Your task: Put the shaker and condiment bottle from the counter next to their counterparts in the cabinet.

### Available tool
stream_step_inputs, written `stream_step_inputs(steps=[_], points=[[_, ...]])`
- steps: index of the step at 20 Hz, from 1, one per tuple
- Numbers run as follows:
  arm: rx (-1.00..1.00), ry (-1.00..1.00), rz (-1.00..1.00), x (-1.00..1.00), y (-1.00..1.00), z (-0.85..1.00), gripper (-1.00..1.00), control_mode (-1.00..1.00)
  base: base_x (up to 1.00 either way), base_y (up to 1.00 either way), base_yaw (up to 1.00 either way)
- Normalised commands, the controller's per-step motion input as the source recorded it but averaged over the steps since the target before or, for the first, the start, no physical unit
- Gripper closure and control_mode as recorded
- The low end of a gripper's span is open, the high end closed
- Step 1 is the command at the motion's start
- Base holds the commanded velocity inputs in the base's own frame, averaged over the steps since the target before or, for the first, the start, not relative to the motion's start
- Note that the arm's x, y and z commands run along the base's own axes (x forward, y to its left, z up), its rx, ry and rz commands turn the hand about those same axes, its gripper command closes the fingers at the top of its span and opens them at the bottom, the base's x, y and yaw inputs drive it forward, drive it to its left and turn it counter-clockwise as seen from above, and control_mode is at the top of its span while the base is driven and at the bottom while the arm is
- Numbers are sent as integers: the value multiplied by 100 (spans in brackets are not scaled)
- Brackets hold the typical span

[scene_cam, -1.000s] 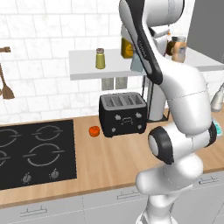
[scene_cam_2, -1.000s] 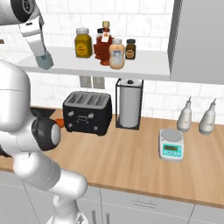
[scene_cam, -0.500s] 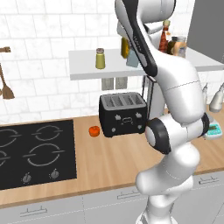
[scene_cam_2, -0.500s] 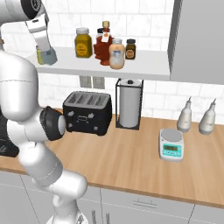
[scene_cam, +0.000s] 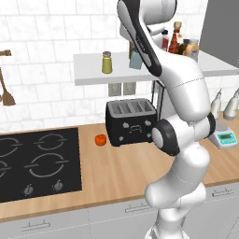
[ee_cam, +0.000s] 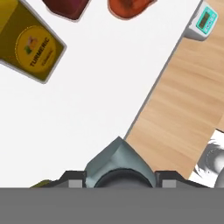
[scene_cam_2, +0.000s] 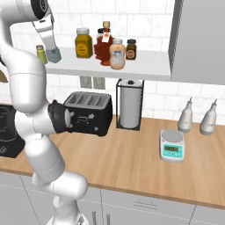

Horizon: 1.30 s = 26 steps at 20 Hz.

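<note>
Left base view first: my arm is raised to the cabinet (scene_cam: 93, 74) shelf, and the end effector (scene_cam: 136, 59) carries the shaker (scene_cam: 136, 60), pale blue, just above the shelf board, a little way right of the yellow-green shaker (scene_cam: 107, 62). Below, the toaster (scene_cam: 130, 121) stands on the bench (scene_cam: 116, 172).

Right base view: the same story from the other side. The shaker (scene_cam_2: 54, 54) is low over the shelf's left end, beside the yellow-green shaker (scene_cam_2: 41, 53), and the end effector (scene_cam_2: 53, 52) is clenched on it. Further right I see the condiment bottle (scene_cam_2: 117, 54) already up on the shelf, touching or just in front of the red bottle (scene_cam_2: 104, 41).

Hand view: looking straight down, the shaker (ee_cam: 119, 165) cap sits between my fingers, white shelf beneath, the turmeric jar (ee_cam: 30, 46) off to one side.

So I judge the placing step for the shaker is in hand. Next I need to set it down upright, let go, and lift straight clear without knocking its neighbour.
</note>
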Motion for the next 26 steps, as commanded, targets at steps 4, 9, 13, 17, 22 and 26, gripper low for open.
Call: stream_step_inputs(steps=[4,9,13,17,22,26], points=[[0,0,0,9,0,-9,100,-100,0,0,0],[0,0,0,10,0,-39,100,-100,0,0,0],[2,0,0,5,2,-16,100,-100,0,0,0],[5,0,0,21,1,-6,100,-100,0,0,0],[3,0,0,28,0,-13,100,-100,0,0,0],[0,2,0,18,2,-29,100,-100,0,0,0]])
